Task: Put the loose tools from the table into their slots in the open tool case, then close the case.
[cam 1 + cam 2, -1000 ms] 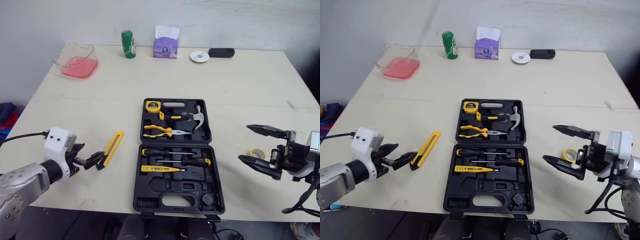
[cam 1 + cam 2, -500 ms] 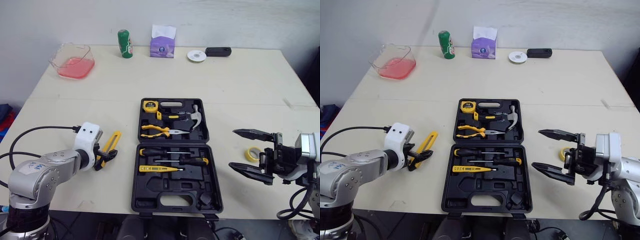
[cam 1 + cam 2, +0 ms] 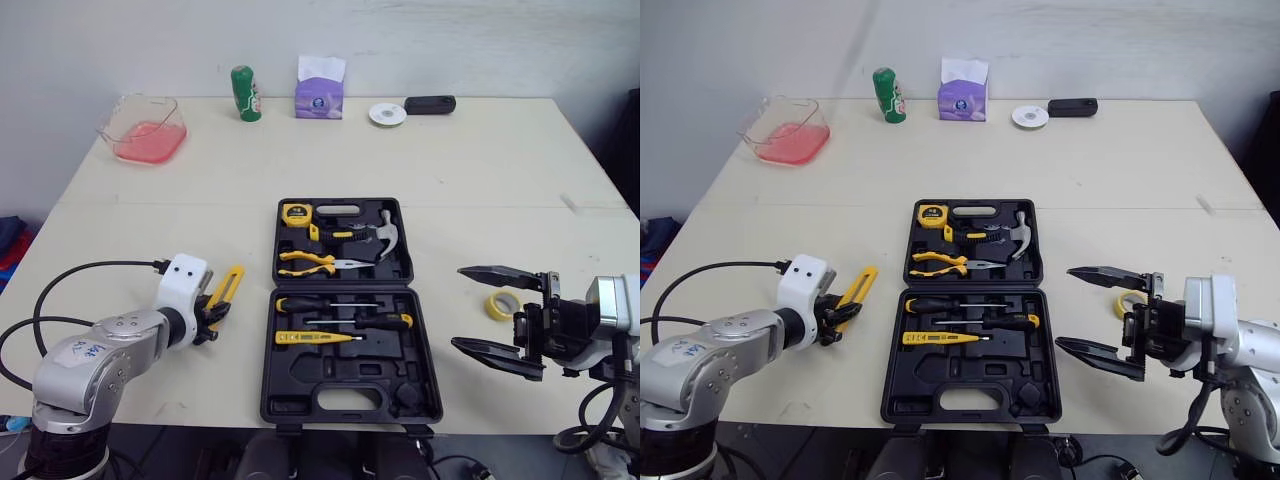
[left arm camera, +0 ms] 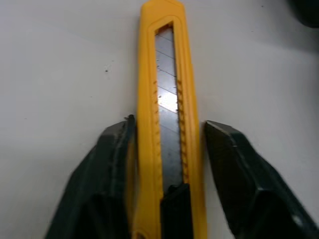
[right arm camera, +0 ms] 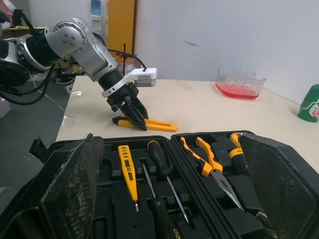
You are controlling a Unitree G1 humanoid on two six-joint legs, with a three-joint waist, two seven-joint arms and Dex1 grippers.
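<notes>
A yellow utility knife (image 3: 229, 284) lies on the table left of the open black tool case (image 3: 272, 400). My left gripper (image 3: 211, 316) is down at the knife's near end. In the left wrist view its fingers (image 4: 117, 149) straddle the knife (image 4: 167, 99); one touches its side and the other stands a sliver off. The case holds a tape measure (image 3: 299, 212), pliers, a hammer (image 3: 388, 232) and screwdrivers (image 3: 345, 322). A yellow tape roll (image 3: 503, 305) lies right of the case. My right gripper (image 3: 458, 307) hovers open beside it, holding nothing.
Along the table's far edge stand a pink tub (image 3: 143, 128), a green bottle (image 3: 243, 93), a purple tissue pack (image 3: 320, 85), a white disc (image 3: 386, 114) and a black object (image 3: 430, 104). A black cable (image 3: 90, 275) trails from my left arm.
My left gripper has slid forward over the knife's near end and its fingers have drawn in close around it. The right gripper has stayed open.
</notes>
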